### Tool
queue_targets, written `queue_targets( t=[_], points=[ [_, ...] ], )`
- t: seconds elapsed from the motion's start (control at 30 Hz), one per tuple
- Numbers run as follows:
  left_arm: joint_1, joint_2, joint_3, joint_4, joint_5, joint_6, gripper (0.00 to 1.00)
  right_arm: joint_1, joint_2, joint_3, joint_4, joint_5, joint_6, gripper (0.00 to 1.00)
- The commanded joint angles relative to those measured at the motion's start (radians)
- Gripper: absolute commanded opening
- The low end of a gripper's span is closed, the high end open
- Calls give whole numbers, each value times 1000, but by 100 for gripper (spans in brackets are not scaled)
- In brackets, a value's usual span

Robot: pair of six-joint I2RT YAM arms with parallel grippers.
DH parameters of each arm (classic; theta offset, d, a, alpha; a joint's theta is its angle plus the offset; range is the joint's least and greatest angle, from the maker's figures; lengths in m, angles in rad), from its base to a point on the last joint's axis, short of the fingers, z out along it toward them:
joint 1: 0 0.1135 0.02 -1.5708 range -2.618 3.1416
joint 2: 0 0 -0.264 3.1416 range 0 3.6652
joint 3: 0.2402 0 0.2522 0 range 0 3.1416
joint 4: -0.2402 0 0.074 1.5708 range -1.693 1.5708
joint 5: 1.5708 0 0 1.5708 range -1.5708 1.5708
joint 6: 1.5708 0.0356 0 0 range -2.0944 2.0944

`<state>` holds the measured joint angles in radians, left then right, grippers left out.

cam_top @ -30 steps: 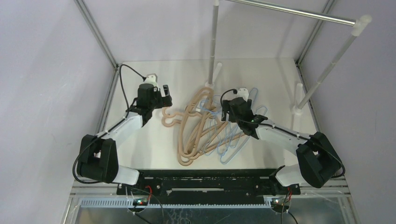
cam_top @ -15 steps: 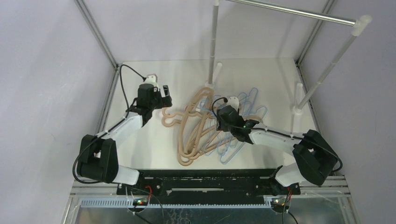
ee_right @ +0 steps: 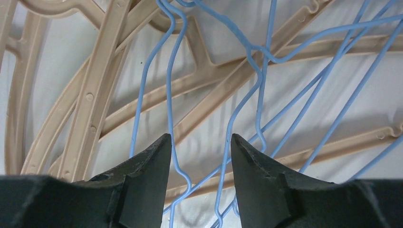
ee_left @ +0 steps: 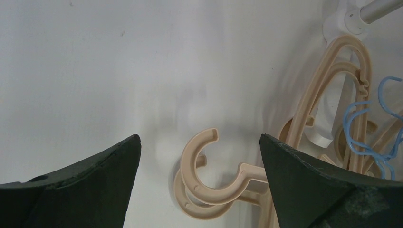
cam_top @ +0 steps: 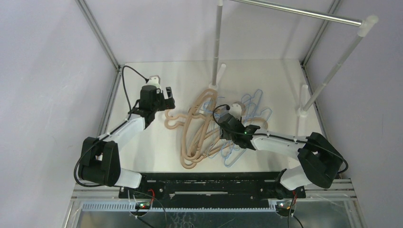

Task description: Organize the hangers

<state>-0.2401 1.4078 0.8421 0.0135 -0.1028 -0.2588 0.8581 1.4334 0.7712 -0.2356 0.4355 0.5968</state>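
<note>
**Overhead and wrist views, hangers unsorted.** You see the whole set lying in one tangled heap mid-counter [cam_top: 157, 147], just in front of the left post [cam_top: 218, 42]. The tan hangers [cam_top: 192, 124] form the left part of the heap and the blue hangers [cam_top: 230, 161] the right. The two colours overlap where they meet. The rail [cam_top: 304, 13] above carries nothing, and no hanger is lifted or set apart.

**Left arm.** The left fingers [ee_left: 95, 180] are spread wide and empty. They hover over the tan hooks [ee_left: 202, 161] at the heap's left edge, two hooks stacked flat on the counter. Nothing touches either finger.

**Right arm.** The right fingers [ee_right: 142, 180] are low over the middle of the heap with a narrow gap between them. Blue wire strands run through that gap above the crossed tan bars. The fingers are not closed on anything, and you cannot tell whether a strand touches them.

**Progress.** Judged from this layout, the task is at its start, with nothing separated by colour and nothing hung. What remains is the whole job: free one hanger from the tangle, then the rest. The interlaced blue wire will likely drag its neighbours along.
</note>
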Motion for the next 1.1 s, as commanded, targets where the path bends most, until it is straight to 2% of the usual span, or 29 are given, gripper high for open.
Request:
queue_targets(
  t=[0.0,0.57,1.07],
  points=[
    [-8,-19,30,15,-13,21,100,37,-55,-1,-40,91,44,57],
    [-7,-41,15,17,-15,13,99,78,-28,-4,-96,163,136,57],
    [-7,-33,15,17,-18,14,99,56,63,-6,-71,173,158,48]
  ],
)
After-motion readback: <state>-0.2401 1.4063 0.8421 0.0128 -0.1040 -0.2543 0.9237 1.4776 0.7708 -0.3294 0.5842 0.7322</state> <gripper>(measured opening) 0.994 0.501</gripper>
